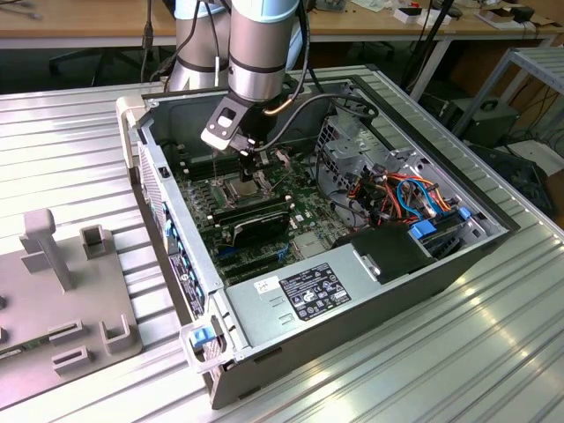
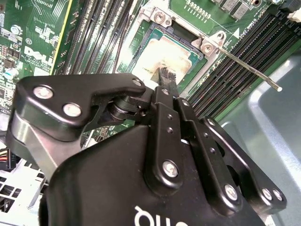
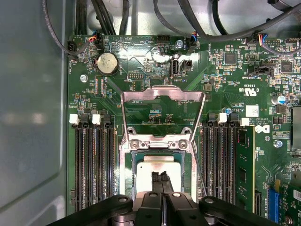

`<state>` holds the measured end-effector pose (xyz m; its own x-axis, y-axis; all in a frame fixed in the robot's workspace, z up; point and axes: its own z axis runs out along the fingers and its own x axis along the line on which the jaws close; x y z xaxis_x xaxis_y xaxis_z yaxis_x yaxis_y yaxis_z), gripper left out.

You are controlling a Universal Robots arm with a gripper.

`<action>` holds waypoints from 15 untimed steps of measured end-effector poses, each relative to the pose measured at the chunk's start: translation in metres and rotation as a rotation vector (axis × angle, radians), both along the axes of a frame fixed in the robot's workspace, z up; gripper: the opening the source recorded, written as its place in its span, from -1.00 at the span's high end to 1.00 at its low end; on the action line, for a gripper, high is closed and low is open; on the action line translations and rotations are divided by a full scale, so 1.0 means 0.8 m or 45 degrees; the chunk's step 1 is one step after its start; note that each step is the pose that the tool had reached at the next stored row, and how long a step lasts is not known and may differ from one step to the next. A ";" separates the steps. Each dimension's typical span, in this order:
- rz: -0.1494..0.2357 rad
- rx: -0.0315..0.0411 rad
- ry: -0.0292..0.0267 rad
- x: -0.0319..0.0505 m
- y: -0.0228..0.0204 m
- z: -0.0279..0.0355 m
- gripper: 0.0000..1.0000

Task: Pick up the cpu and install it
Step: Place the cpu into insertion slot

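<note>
Reading the exterior view from its left: one grey fixture (image 1: 62, 291) sits on the table at 9 o'clock of the one open case (image 1: 176, 225). Taking the case as the dial, the single gripper (image 1: 253, 172) hangs inside at about 10 o'clock, one black expansion card lies near the centre, the one power supply (image 1: 308, 289) is at 6, and a bundle of coloured cables (image 1: 405, 189) is at 3.

In both wrist views the one cpu (image 3: 157, 162) lies flat in the one socket (image 3: 187, 162), silver top up. The fingers (image 3: 155, 181) are pressed together with nothing between them, tips on or just over the chip's top; contact cannot be told.

I judge the placing step is in hand, with the chip seated but not clamped. The one hinged frame (image 3: 162, 93) stands open and the two levers are free. Any move from here calls for a straight path, with no sideways drag on the chip.

Memory slots form two banks, one on either side of the socket; the slots themselves I cannot count.
</note>
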<state>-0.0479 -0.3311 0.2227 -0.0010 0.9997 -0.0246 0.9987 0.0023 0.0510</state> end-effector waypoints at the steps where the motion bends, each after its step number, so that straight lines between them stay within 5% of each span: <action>1: 0.000 0.0000 0.0000 0.000 0.0000 0.0000 0.79; 15: 0.000 0.0000 0.0032 -0.003 0.0000 -0.0126 0.79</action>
<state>-0.0504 -0.3310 0.2126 -0.0014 0.9997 -0.0246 0.9988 0.0026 0.0485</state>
